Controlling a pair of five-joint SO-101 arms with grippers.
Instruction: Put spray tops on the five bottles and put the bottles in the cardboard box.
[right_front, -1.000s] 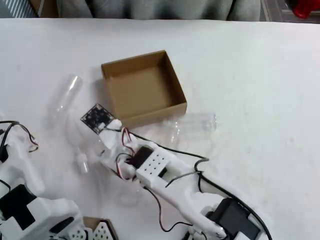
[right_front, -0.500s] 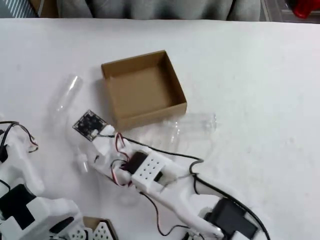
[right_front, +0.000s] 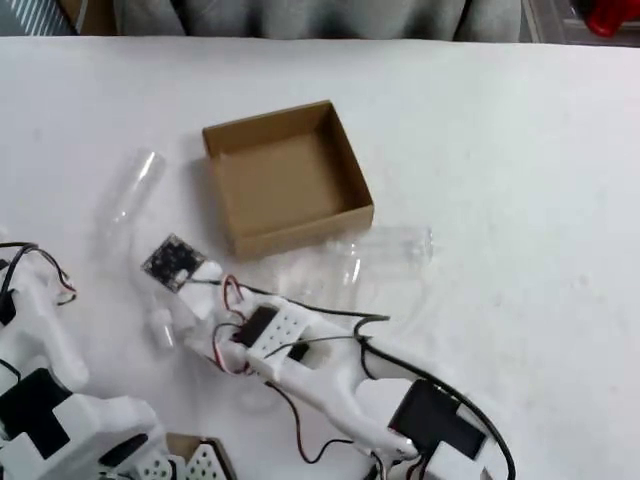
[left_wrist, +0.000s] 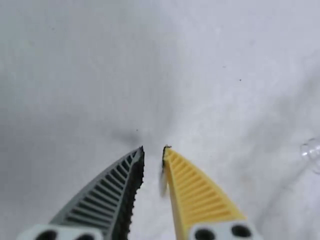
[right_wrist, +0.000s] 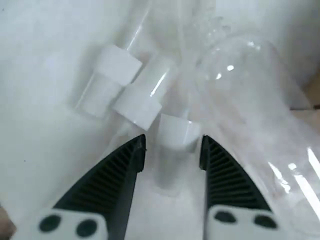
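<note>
My right gripper (right_wrist: 172, 145) is open, its black fingers on either side of a white spray top (right_wrist: 175, 132) lying on the table. Two more spray tops (right_wrist: 107, 80) (right_wrist: 145, 97) lie just beyond it, next to a clear bottle (right_wrist: 250, 90). From above, the right arm (right_front: 270, 335) stretches to the left, in front of the cardboard box (right_front: 285, 175), with a spray top (right_front: 162, 325) beside its wrist. Clear bottles lie left (right_front: 135, 185) and right (right_front: 385, 250) of the box. My left gripper (left_wrist: 153, 150) hangs over bare table, fingers almost together and holding nothing.
The left arm's base (right_front: 50, 400) fills the near left corner. The rim of a clear bottle (left_wrist: 311, 150) shows at the edge of the left wrist view. The table is white, with open room at the far side and to the right.
The right arm has swung left and toward the near edge, away from the box front and over the spray tops. The left arm has kept still.
</note>
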